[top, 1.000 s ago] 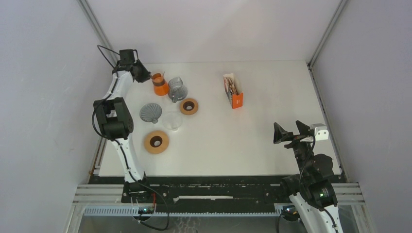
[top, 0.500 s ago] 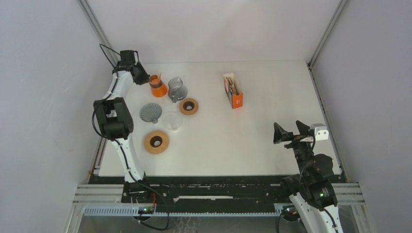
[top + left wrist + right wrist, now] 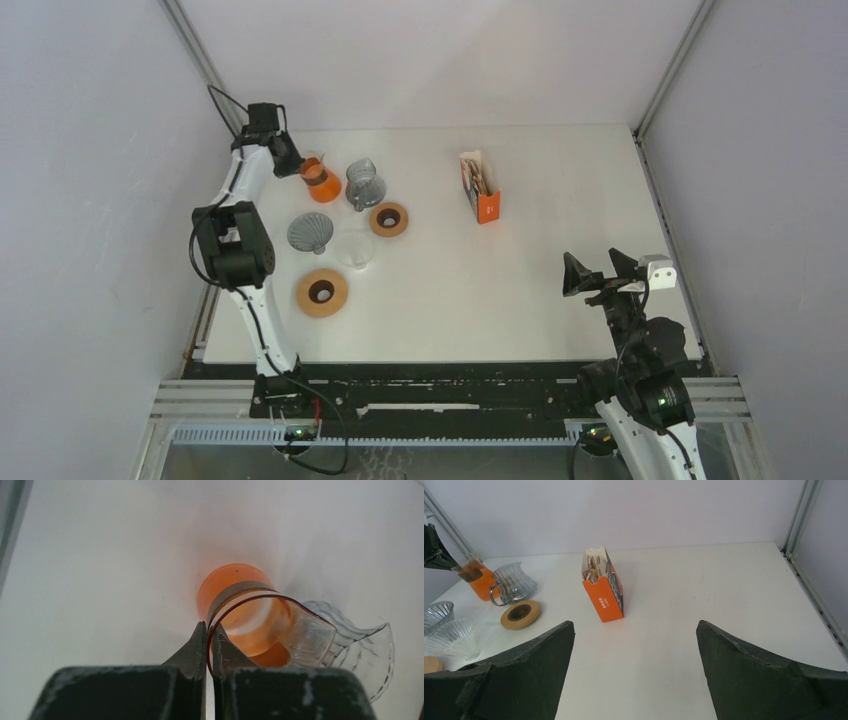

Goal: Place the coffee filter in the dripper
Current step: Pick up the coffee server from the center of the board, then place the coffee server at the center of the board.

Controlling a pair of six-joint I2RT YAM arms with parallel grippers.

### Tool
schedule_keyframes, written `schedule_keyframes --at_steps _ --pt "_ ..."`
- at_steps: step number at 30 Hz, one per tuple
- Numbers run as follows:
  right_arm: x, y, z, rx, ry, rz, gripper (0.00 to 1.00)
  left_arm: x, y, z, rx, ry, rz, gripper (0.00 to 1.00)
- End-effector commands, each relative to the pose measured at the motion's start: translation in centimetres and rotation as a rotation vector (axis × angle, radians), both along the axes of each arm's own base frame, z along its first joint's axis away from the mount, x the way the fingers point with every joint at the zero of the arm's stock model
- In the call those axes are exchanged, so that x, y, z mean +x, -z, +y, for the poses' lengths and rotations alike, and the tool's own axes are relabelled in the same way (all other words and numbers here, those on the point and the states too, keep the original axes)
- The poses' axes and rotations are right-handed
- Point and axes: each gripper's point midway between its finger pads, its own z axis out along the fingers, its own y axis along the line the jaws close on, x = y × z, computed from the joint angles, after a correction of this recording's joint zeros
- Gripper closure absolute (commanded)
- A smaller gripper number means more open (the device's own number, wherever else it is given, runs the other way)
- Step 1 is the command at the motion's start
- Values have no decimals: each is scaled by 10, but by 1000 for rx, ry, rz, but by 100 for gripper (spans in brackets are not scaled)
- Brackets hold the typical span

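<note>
Left arm pinching the orange carafe's rim at the far left of the table

The left arm stretches to the far-left corner, its left gripper point(image 3: 206, 635) closed tight on the thin rim of the orange carafe point(image 3: 245, 615), one finger inside and one outside. The carafe sits near the table's point(image 3: 520, 300) left edge and the wall, just beside a glass jug point(image 3: 364, 183). The right arm is folded near the right front edge, and the right gripper point(image 3: 634, 625) has its jaws spread wide and holds nothing. Bare tabletop lies ahead of the right gripper. The coffee filters point(image 3: 593, 565) stand in an open orange box point(image 3: 604, 587) at the far middle, well apart from the carafe. The print on the box is too small to read.
</note>
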Motion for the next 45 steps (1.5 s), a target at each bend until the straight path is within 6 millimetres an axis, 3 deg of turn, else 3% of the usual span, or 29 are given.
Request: schedule_keyframes --at_steps 1,12,16,20,31,36,39,45 --pt "-2 -11 0 4 -2 -48 0 -5 -79 9 94 -4 -134 100" --pt "-7 -19 0 19 -14 -85 0 -47 -175 -37 123 66 -301 100" --pt "-9 -21 1 23 -21 -99 0 -69 -198 -70 113 135 -327 100" --pt "-12 -24 2 30 -28 -114 0 -93 -208 -104 87 198 -340 100" --pt "-17 -30 6 42 -55 -135 0 -153 -204 -190 6 334 -344 100" --pt "-17 -29 7 45 -59 -133 0 -175 -183 -225 -46 365 -316 100" --pt "-18 -29 7 46 -60 -132 0 -190 -167 -259 -56 426 -289 100" --pt "-18 -29 7 48 -61 -132 0 -205 -141 -308 -42 503 -232 100"
